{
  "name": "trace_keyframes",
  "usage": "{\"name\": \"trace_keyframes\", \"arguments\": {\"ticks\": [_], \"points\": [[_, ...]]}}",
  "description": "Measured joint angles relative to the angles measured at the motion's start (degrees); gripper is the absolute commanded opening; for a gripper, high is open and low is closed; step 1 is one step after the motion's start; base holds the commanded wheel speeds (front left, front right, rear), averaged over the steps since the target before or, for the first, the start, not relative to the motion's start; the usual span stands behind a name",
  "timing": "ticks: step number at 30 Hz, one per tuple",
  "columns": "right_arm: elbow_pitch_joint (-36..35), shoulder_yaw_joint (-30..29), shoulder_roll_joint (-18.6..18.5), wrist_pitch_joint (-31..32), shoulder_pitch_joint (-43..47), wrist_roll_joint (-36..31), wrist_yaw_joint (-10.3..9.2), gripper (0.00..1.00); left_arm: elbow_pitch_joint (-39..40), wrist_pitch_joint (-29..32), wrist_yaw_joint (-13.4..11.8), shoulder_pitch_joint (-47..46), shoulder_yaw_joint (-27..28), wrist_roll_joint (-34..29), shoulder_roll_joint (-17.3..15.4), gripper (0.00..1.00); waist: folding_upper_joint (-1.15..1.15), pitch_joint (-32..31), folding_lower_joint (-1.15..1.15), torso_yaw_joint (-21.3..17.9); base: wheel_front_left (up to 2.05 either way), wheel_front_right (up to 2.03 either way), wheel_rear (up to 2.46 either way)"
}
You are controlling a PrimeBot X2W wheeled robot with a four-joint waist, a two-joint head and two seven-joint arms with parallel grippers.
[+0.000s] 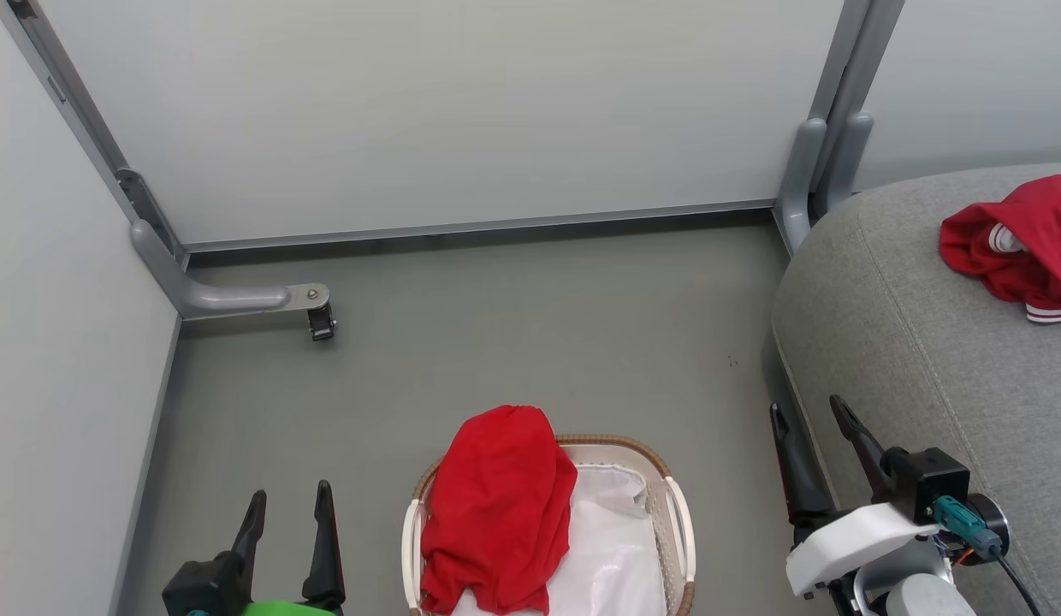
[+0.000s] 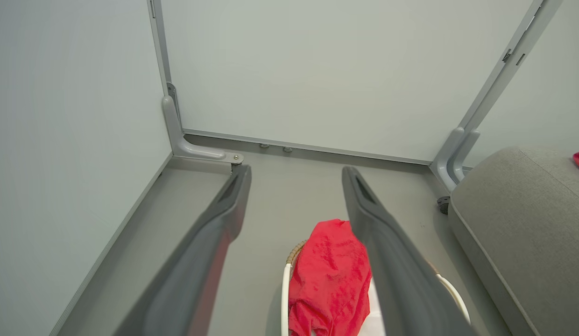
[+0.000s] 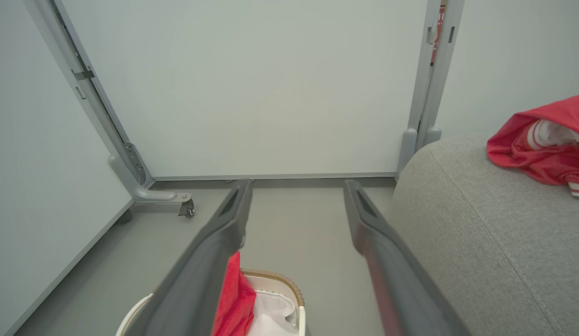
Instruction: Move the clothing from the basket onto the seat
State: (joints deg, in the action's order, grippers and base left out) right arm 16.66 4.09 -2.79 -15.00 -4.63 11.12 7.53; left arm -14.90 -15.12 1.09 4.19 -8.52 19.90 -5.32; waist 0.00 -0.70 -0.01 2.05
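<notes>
Clothing for this task lies in two places, and neither gripper holds any of it. The left gripper (image 1: pixel 291 492) hangs to the left of the basket (image 1: pixel 618 444), its two dark fingers spread wide with nothing between them and pointing away from the robot. The right gripper (image 1: pixel 808 407) is on the basket's right, equally wide and empty, in the gap between the basket and the seat (image 1: pixel 915 342).

Moving outward, the plain red garment (image 1: pixel 496 505) is draped over the basket's left half. It humps up over the brown far rim and hangs down across the white liner (image 1: pixel 616 530) towards the robot. Its long axis therefore runs from the far rim to the near edge, roughly in line with both sets of fingers. The left wrist view shows it just below and between that gripper's fingers, slightly towards the right one.

The coming move turns on one relation: the garment lies on the left gripper's side of the basket, so the left arm looks nearer to it, though the right arm is nearer the seat. Beyond the basket to the right, the red-and-white garment (image 1: pixel 1018 235) with striped trim already rests crumpled on the seat, well apart from both grippers. By this reading the task is about half done.
</notes>
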Motion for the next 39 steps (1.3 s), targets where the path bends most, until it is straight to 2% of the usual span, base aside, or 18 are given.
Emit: {"name": "trace_keyframes", "arguments": {"ticks": [28, 33, 39], "points": [[0.0, 0.0, 0.0, 0.0, 0.0, 0.3, 0.00, 1.00, -0.9, 0.0, 1.5, 0.0, 1.0, -2.4, 1.4, 1.00, 0.00, 1.1, 0.00, 0.0, 0.00, 0.00, 0.00], [-1.1, -0.3, 0.0, 0.0, -1.1, -0.1, 0.00, 1.00, -1.2, 0.0, 2.1, -1.6, -0.1, -3.1, 1.5, 1.00, 0.00, 3.5, 0.00, -0.1, 0.00, 0.00, 0.00], [-2.8, -1.3, 0.0, 0.0, -5.5, -1.7, 0.00, 1.00, -2.9, 1.0, 3.5, -9.8, -3.6, -6.1, 1.1, 1.00, 0.00, 8.9, 0.00, -0.6, 0.00, 0.00, 0.00]]}}
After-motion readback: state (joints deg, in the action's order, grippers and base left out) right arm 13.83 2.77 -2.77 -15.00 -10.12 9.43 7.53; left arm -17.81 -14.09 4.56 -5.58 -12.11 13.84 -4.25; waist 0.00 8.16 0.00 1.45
